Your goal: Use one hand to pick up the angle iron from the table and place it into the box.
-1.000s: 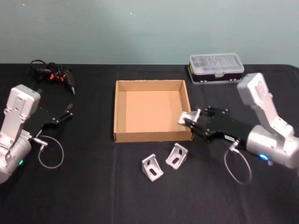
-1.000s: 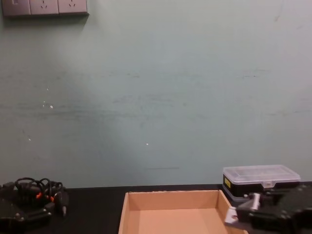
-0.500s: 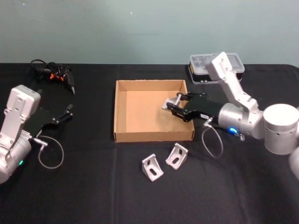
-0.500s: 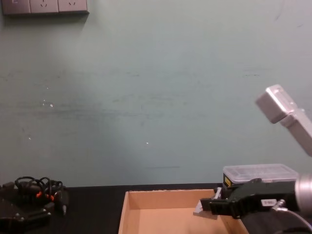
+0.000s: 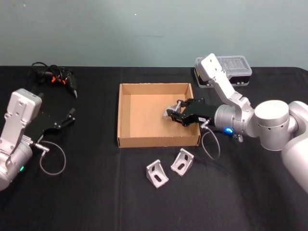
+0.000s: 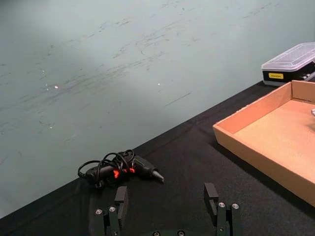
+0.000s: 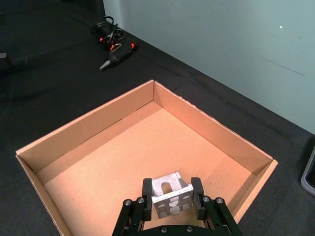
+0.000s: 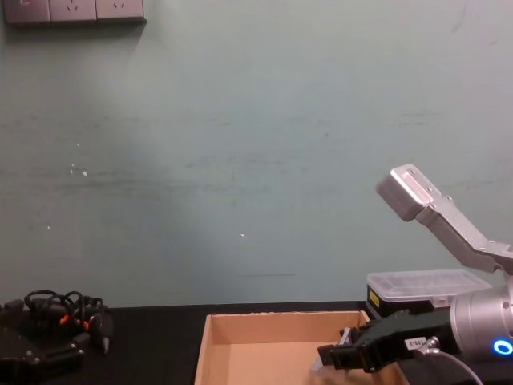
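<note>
My right gripper (image 5: 174,113) (image 7: 171,197) (image 8: 333,357) is shut on a silver angle iron (image 7: 170,192) (image 5: 171,111) and holds it over the right half of the tan cardboard box (image 5: 126,140) (image 7: 88,127) (image 8: 203,345). Two more angle irons (image 5: 157,173) (image 5: 182,160) lie on the black table (image 5: 96,192) just in front of the box. My left gripper (image 6: 168,200) (image 5: 72,114) is parked at the left of the table, open with nothing between its fingers.
A clear-lidded plastic case (image 5: 230,67) (image 8: 429,292) (image 6: 290,62) stands behind the box on the right. A black tool with orange marks and a coiled cable (image 5: 55,77) (image 6: 119,168) (image 7: 114,42) lies at the back left.
My right arm has carried the angle iron from the box's front right corner leftwards over the box's inside. The left arm has not moved.
</note>
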### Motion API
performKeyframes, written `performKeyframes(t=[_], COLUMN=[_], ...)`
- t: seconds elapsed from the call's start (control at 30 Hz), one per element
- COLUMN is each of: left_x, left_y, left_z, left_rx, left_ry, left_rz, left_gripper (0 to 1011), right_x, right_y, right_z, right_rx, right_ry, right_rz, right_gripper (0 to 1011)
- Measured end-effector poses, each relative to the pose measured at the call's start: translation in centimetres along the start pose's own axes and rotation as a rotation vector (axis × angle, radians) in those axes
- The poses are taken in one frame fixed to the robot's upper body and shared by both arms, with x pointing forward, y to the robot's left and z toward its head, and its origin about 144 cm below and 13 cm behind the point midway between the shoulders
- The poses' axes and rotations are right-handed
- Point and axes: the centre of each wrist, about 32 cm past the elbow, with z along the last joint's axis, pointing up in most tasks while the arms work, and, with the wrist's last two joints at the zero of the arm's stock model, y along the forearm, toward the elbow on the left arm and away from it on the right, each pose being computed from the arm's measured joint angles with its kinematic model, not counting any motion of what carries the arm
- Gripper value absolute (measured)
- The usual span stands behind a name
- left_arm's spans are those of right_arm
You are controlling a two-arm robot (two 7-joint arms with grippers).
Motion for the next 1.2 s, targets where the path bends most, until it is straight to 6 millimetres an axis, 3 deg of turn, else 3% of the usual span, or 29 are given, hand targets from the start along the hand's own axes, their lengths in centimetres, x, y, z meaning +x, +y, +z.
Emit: performKeyframes(t=[1.13,1.2], left_x=[0.0,0.0], left_y=[0.0,0.0], left_z=[0.0,0.0], left_rx=[0.0,0.0], left_ry=[0.0,0.0], left_rz=[0.0,0.0], left_gripper=[1012,1011], right_x=[0.1,0.1], right_y=[0.04,0.04], right_z=[-0.05,-0.05], right_rx=[-0.006,-0.005], right_ry=[0.003,0.003], right_rz=[-0.001,-0.001], right_gripper=[474,507])
